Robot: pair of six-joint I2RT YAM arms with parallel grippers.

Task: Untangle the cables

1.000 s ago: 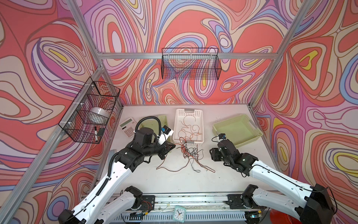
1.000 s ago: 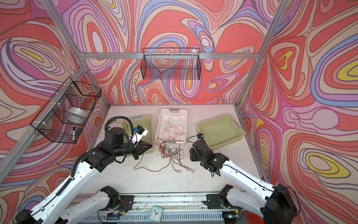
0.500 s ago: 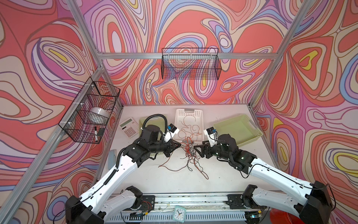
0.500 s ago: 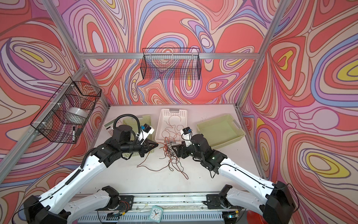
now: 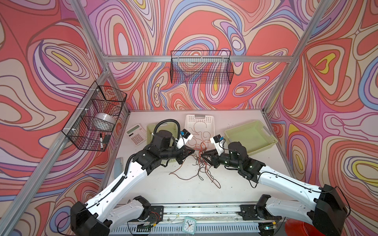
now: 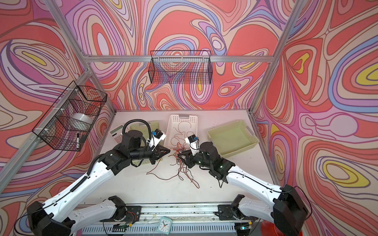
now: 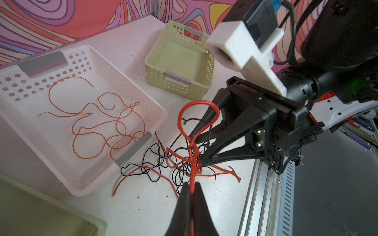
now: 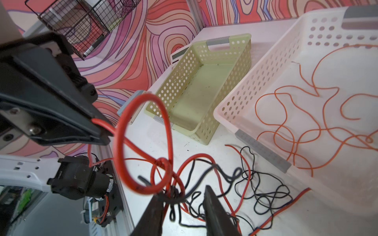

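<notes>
Clutter ringed the work area in both top views: a calculator [image 5: 136, 134] at the left rear of the table [image 5: 184, 192], a small clock [image 5: 189, 224] at the front rail, a wire basket [image 5: 96, 120] on the left wall and a wire rack [image 5: 201, 67] on the back wall. The left arm's wrist hid much of a perforated green basket [image 5: 150, 130], and both wrists crowded over the knot from either side.

The cables [image 5: 201, 166], red and black, lay tangled on the table just in front of the white basket [image 5: 199, 118], between the two grippers, with loose ends trailing toward the front. The left gripper [image 7: 191, 185] was pinched together on a red cable [image 7: 191, 155], which ran into the knot and rose beyond it as a stiff loop. That loop crossed one finger of the right gripper [image 8: 182, 192]; whether it hooked the finger could not be told. The right gripper's jaws stood apart, straddling the knot, one fingertip [image 8: 155, 214] touching it.

The white basket held thin orange cables [image 7: 98, 122], lying in loose curls. The green basket and the shallow green tray [image 5: 263, 146] at the right showed bare floors. The wire basket held a white round object [image 5: 105, 119] and a marker [image 5: 100, 141].
</notes>
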